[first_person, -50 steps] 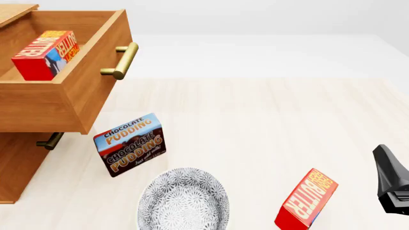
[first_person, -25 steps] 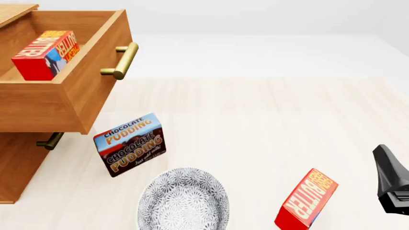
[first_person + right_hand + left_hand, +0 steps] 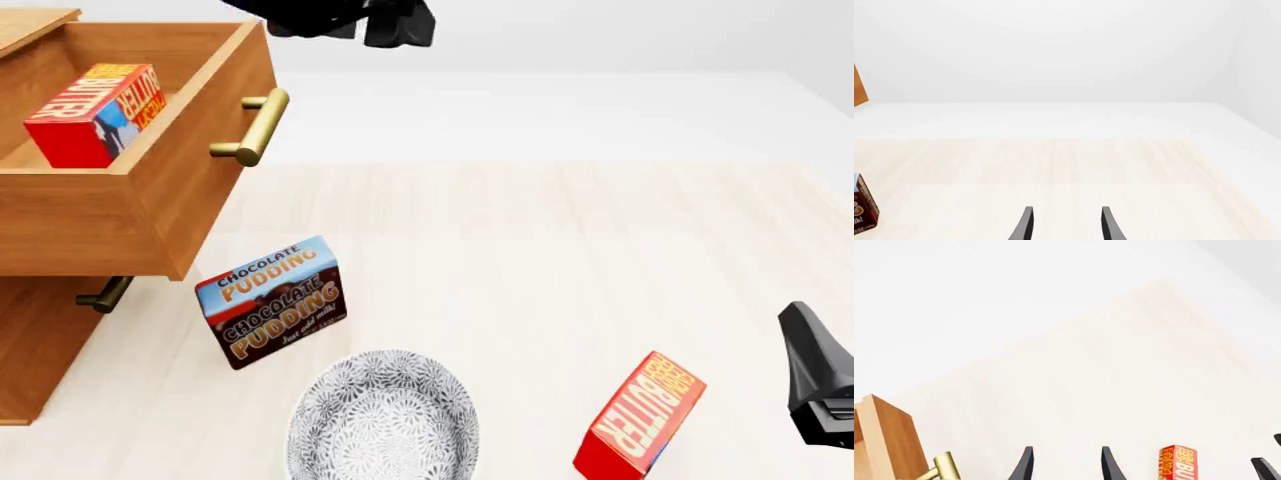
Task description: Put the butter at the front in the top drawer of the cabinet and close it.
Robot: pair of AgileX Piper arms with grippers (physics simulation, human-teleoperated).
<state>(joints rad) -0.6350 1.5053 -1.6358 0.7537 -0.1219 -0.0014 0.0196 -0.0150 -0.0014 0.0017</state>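
Now reaching into the top of the front view above the drawer handle where nothing dark was showing half a second ago: left arm (image 3: 350, 20). Right end effector (image 3: 1066, 227) staying put at the right edge, well apart from every box.

Holding nothing, both of them: left end effector (image 3: 1066, 467) showing two dark fingertips with a clear gap between, right one showing the same moderate spread over bare desk (image 3: 534, 260).

Lying inside the pulled-out top drawer (image 3: 174, 200), leaning slightly: the butter (image 3: 96, 113), red box, orange-yellow face reading "BUTTER" in red, blue-and-white picture on the side. Sticking out from the drawer front: brass bar handle (image 3: 254, 127). Carrying it at the far left: the cabinet (image 3: 34, 340) of warm brown wood.

Standing tilted just in front of the cabinet: blue-and-brown box (image 3: 274, 300) reading "CHOCOLATE PUDDING" twice. Sitting near it, closer to the arms: patterned grey bowl (image 3: 384, 415). Standing on end to the bowl's right, leaning: second butter box (image 3: 641, 420), same lettering.
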